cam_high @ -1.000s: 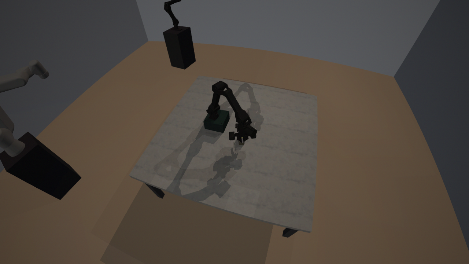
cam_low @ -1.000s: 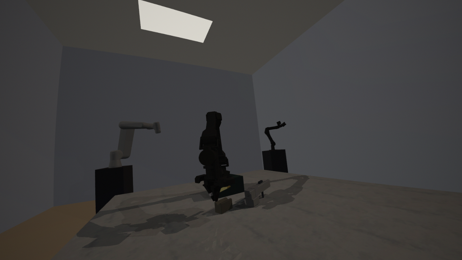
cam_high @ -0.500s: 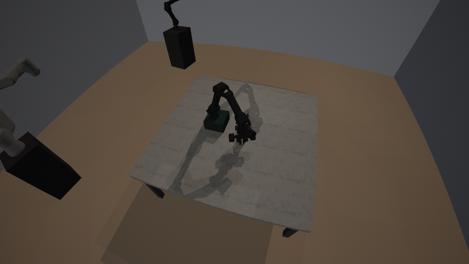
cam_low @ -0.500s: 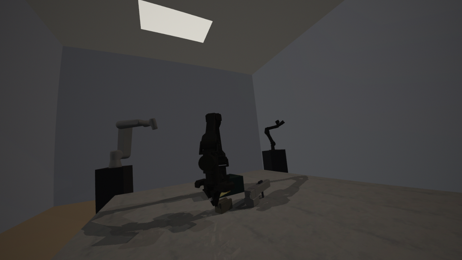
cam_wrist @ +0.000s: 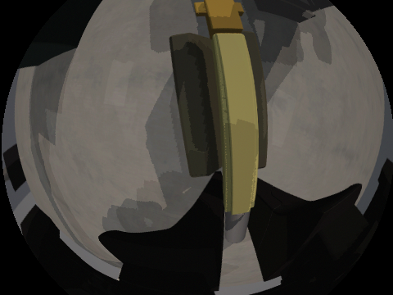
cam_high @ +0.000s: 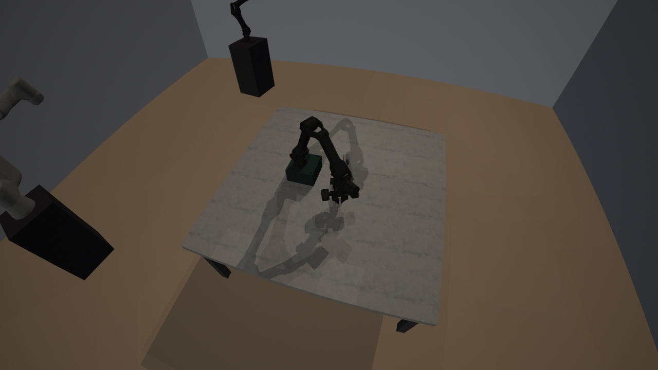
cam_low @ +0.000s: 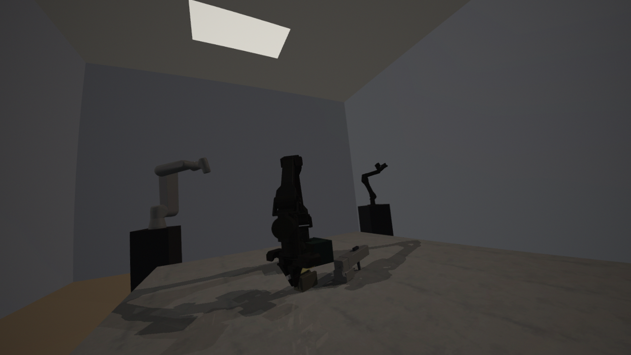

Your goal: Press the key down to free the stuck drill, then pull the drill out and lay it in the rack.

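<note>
My gripper (cam_wrist: 228, 175) (cam_high: 339, 195) (cam_low: 293, 277) is shut on the drill (cam_wrist: 237, 115), a long yellow bar with an orange head (cam_wrist: 221, 12) at its far end. In the wrist view the drill hangs lengthwise right over the rack (cam_wrist: 191, 110), a dark olive block on the table; I cannot tell whether they touch. In the exterior view the rack (cam_low: 310, 278) sits just under the gripper. A grey fixture block (cam_low: 350, 262) stands a little to the right of it. I cannot make out the key.
The arm's dark green base (cam_high: 303, 170) (cam_low: 321, 249) stands on the grey table (cam_high: 395, 239) (cam_low: 441, 300) behind the gripper. Two other robot arms on black pedestals (cam_high: 250, 64) (cam_high: 55, 232) stand on the floor away from the table.
</note>
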Controlling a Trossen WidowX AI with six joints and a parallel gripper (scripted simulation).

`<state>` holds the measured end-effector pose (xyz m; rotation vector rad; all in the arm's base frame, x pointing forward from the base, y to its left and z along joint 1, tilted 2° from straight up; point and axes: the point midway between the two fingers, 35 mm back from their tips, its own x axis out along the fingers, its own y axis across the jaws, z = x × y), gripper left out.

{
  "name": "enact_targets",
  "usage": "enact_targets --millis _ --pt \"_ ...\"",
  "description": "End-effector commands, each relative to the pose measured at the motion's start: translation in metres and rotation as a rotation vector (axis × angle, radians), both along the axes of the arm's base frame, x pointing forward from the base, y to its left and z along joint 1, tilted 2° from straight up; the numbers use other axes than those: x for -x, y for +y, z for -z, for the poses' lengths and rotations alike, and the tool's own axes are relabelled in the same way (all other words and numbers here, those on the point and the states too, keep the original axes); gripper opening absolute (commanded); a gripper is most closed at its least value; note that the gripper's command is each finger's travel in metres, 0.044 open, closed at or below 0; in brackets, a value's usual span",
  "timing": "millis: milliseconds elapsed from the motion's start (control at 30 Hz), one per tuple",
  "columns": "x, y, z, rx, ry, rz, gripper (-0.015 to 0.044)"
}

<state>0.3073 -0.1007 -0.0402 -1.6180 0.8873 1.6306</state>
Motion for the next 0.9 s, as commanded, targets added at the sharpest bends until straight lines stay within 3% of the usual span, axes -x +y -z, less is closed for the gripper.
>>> enact_targets --millis 0,367,867 --pt "0.001 0.0 0.006 0.003 0.005 -0.003 0.0" --pt "0.002 -0.001 0.018 0.003 0.005 -0.003 0.0" --pt "0.001 -0.002 0.012 0.008 0.003 0.001 0.0394"
